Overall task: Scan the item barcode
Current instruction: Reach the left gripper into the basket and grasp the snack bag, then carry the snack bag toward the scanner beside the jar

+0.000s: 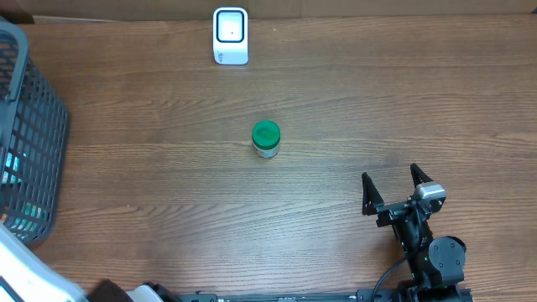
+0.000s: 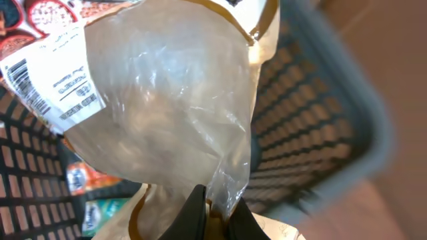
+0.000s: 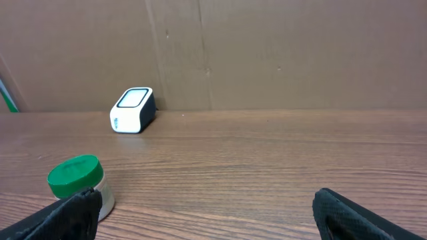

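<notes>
Left wrist view: the left gripper (image 2: 211,212) pinches the clear bag (image 2: 167,107) by its edge at the basket (image 2: 313,127), probably to carry its barcode (image 2: 27,83) to the far scanner (image 1: 231,35); the right gripper (image 1: 393,190) stands spread.

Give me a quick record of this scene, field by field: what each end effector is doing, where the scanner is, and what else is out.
left end effector: shut on a clear packet, above the basket
barcode label: on the packet, facing the left wrist camera
right end effector: open, empty, low over the table
scanner: far table edge, standing alone
green-lidded jar: upright, mid-table, untouched
</notes>
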You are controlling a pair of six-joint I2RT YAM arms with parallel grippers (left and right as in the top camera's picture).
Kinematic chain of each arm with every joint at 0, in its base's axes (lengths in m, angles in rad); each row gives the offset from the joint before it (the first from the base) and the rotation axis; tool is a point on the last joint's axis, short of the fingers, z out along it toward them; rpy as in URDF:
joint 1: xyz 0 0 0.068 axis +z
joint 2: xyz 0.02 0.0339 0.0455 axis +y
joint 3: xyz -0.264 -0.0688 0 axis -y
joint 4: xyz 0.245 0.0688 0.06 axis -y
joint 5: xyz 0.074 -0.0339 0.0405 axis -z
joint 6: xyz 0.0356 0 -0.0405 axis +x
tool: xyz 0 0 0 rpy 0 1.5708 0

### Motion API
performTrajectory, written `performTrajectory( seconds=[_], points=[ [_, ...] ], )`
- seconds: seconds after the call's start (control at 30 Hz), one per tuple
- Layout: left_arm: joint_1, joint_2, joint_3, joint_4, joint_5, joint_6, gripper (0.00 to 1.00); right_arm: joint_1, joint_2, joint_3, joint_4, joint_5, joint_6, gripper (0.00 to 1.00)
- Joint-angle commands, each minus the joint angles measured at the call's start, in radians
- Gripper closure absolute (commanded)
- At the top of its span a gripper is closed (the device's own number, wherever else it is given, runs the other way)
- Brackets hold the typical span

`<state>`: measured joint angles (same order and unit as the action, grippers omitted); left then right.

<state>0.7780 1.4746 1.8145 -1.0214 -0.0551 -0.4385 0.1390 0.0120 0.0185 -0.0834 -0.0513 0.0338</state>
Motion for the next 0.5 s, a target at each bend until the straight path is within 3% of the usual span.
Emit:
performTrajectory(
  seconds=[0.0, 0.2, 0.47],
  points=[
    [-0.014, -0.101, 0.02, -0.003, 0.125, -0.013, 0.96, -0.003, -0.009, -0.01, 0.003, 0.006, 0.004, 0.0],
    [-0.126, -0.198, 0.02, -0.079, 0.214, 0.044, 0.96, -0.003, -0.009, -0.01, 0.003, 0.006, 0.004, 0.0],
    [-0.507, -0.146, -0.03, -0.269, 0.202, 0.214, 0.96, -0.003, -0.009, -0.01, 0.003, 0.006, 0.004, 0.0]
  ],
)
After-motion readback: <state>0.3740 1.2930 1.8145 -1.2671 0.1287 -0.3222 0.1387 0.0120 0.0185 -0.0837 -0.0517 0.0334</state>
